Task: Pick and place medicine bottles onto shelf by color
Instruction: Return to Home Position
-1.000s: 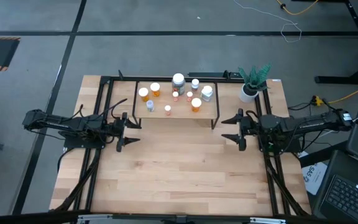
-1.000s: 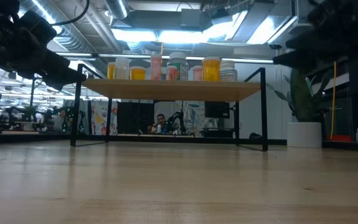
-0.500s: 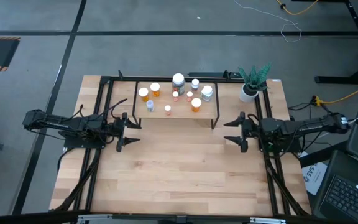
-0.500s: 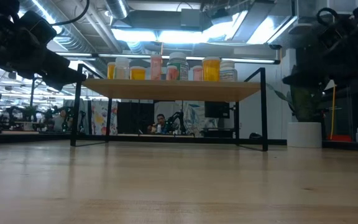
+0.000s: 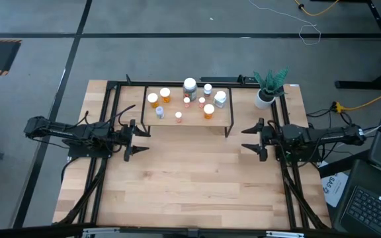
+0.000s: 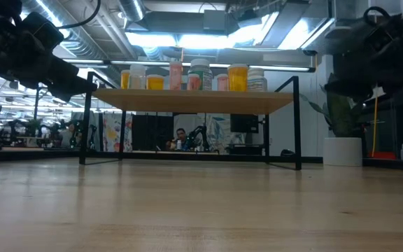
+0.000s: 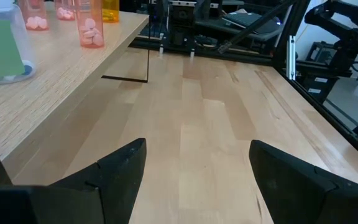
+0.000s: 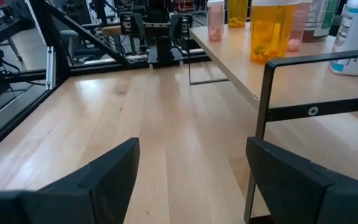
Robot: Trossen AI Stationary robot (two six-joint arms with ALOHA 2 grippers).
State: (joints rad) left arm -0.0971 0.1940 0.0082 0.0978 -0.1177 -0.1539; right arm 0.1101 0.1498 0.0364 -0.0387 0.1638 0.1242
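Close to the finish of a colour-sorting job, by the look of it. Up on the shelf (image 5: 194,119), at the far middle of the bench (image 5: 190,185): every one of the medicine bottles (image 5: 190,84), with none visible down on the bare wood.

Counted from above: ten white caps, or possibly nine, given the tight cluster at the centre. Counted level across the board from the low camera: nine bodies in a row. Three orange, three pink, three white or pale, one of the pale ones with a green label.

Grouped only loosely by colour, with orange toward both ends of the shelf and pink in between. Hard to call strictly sorted from these angles.

Just off the shelf's left front corner, above the bench: the left end effector (image 5: 139,139), fingers spread wide and empty. Opposite, just off the right front corner: the right end effector (image 5: 249,139), likewise splayed and gripping nothing.

Also in view: one potted plant (image 5: 266,92) beside the shelf's far right corner, no part of the job.

Apparently left to do: nothing but drawing both arms back to rest.
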